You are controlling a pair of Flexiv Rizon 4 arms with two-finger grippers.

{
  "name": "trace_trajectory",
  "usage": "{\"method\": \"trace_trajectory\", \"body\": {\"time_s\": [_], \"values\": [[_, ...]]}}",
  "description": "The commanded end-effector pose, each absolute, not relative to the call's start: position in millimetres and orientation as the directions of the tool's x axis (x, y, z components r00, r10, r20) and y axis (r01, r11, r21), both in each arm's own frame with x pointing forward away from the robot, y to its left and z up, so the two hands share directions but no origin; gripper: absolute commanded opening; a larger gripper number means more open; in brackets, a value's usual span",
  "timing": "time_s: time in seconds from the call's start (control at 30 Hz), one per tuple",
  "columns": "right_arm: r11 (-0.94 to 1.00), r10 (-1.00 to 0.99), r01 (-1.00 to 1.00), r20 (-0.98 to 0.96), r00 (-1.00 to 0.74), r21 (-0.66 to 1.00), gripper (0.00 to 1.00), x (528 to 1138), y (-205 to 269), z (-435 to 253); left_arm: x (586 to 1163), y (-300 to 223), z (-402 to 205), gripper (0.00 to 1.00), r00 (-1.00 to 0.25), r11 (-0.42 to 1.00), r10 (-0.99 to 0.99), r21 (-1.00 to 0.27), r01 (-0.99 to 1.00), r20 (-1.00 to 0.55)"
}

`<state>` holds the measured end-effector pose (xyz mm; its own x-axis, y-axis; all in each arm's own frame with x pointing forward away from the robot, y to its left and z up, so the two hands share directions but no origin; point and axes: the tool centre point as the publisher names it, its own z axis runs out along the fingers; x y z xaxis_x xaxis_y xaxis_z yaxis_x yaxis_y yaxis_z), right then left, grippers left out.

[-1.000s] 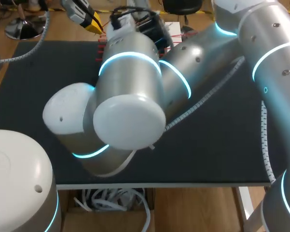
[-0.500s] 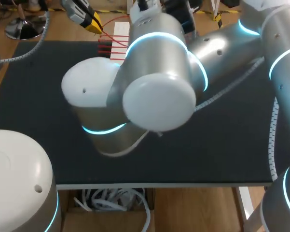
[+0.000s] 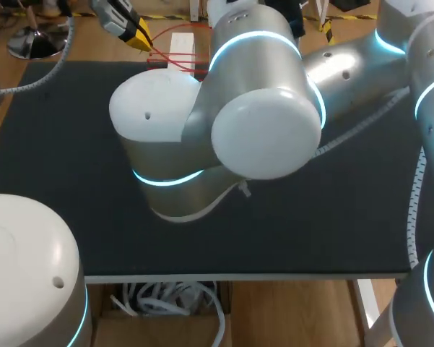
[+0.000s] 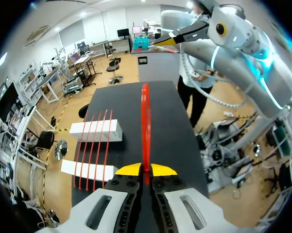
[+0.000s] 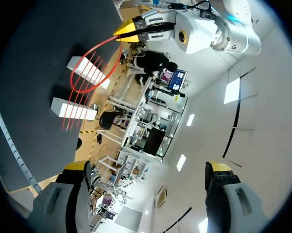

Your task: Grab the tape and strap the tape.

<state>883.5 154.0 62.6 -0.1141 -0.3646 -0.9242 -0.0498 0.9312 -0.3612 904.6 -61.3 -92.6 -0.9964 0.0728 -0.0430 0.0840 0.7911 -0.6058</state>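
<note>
With the grab seemingly done, the left end effector (image 4: 146,170) pinches the red tape loop (image 4: 145,121) above the desk's (image 3: 58,144) far side, the right end effector (image 5: 148,166) gapes empty, and strapping it over the white blocks (image 4: 95,130) likely comes next.

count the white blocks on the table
2. One white block lies ahead of the left end effector, to its side; the other sits nearer, beside it. Red bands span both. The right arm mostly hides them in the head view.
</note>
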Motion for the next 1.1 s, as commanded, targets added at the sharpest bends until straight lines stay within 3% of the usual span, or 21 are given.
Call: {"method": "trace_trajectory", "body": {"time_s": [0.03, 0.47, 0.83, 1.07, 1.1], "values": [[0.93, -0.368, -0.053, -0.923, -0.116, -0.364, 1.0, 884, 153, 64, 903, -40, -104, 0.0, -0.999, 0.812, 0.025, -0.582, 0.036, -0.027], [0.93, -0.368, -0.053, -0.923, -0.116, -0.364, 1.0, 884, 153, 64, 898, 64, -169, 0.0, -0.961, 0.829, -0.256, -0.487, -0.274, 0.105], [0.93, -0.368, -0.053, -0.923, -0.116, -0.364, 1.0, 884, 153, 64, 898, 145, -213, 0.0, -0.915, 0.834, -0.362, -0.376, -0.404, 0.179], [0.93, -0.368, -0.053, -0.923, -0.116, -0.364, 1.0, 884, 153, 64, 887, 189, -238, 0.0, -0.839, 0.772, -0.474, -0.332, -0.541, 0.265], [0.93, -0.368, -0.053, -0.923, -0.116, -0.364, 1.0, 884, 153, 64, 884, 187, -233, 0.11, -0.838, 0.767, -0.473, -0.342, -0.543, 0.271]]}}
